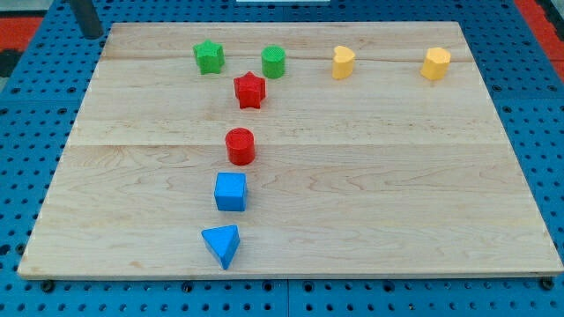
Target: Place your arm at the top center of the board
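Note:
My tip [93, 35] shows at the view's top left, just off the wooden board's [370, 176] top left corner, far from every block. Near the board's top sit a green star [209, 57], a green cylinder [273, 62], a yellow block [343, 62] and another yellow block [435, 63]. A red star [249, 90] lies just below the two green blocks. Below it, in a rough column, come a red cylinder [240, 146], a blue cube [231, 191] and a blue triangle [222, 244].
The board rests on a blue pegboard table [35, 106] with rows of holes. A red area [26, 22] shows at the view's top left corner, behind the rod.

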`<state>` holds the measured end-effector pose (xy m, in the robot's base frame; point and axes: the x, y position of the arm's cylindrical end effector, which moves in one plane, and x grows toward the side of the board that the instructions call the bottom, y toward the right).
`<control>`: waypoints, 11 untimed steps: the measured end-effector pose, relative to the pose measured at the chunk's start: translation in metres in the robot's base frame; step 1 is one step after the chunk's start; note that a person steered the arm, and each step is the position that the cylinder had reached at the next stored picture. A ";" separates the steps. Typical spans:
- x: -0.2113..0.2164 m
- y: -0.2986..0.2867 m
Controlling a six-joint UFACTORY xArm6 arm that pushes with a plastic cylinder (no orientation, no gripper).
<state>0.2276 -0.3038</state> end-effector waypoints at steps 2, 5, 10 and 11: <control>-0.019 0.071; -0.036 0.109; -0.033 0.250; -0.032 0.342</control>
